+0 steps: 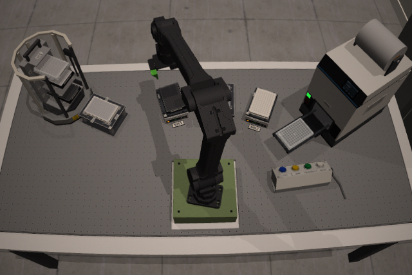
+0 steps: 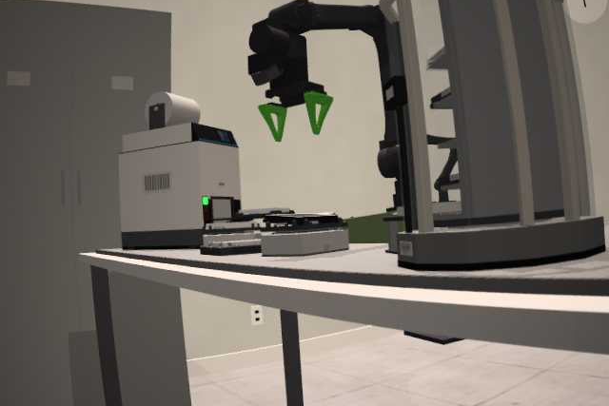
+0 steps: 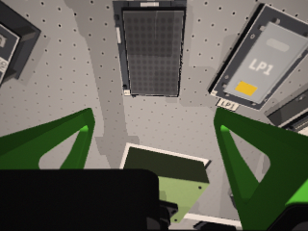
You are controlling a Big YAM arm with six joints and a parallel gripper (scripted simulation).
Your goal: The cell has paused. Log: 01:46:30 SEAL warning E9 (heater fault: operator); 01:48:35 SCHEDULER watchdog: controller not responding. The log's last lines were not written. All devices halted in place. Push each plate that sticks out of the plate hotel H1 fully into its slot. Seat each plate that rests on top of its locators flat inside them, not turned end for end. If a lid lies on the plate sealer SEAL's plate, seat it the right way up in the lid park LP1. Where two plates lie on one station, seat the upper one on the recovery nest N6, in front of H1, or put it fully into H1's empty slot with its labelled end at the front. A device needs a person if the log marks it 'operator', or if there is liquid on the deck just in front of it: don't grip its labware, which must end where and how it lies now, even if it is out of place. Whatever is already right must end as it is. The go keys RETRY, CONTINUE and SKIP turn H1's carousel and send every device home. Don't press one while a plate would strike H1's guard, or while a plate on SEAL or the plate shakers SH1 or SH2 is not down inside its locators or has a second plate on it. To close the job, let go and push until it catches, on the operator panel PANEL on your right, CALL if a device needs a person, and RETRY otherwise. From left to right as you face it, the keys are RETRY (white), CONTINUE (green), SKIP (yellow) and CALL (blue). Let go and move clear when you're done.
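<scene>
My gripper [image 2: 296, 135] [image 3: 154, 115] is open and empty, hanging high above the deck behind shaker SH1; one green finger [image 1: 154, 72] shows in the top view. A dark plate [image 1: 171, 98] [image 3: 154, 53] lies on SH1. A white plate [image 1: 262, 102] lies on SH2. Lid park LP1 [image 3: 260, 67] holds no lid. In hotel H1 [image 1: 51, 79] [image 2: 491, 111] a light plate [image 1: 53, 66] sticks out of an upper slot. Nest N6 [image 1: 113, 122] holds a pale plate [image 1: 101, 109]. Sealer SEAL [image 1: 359, 78] [image 2: 177, 180] has a light plate [image 1: 294, 132] on its extended tray.
The operator panel PANEL [image 1: 300, 178] with its four keys stands at the front right. The arm's green base [image 1: 204, 212] [image 3: 185, 188] is at the front centre. The arm hides LP1 in the top view. I see no liquid on the deck.
</scene>
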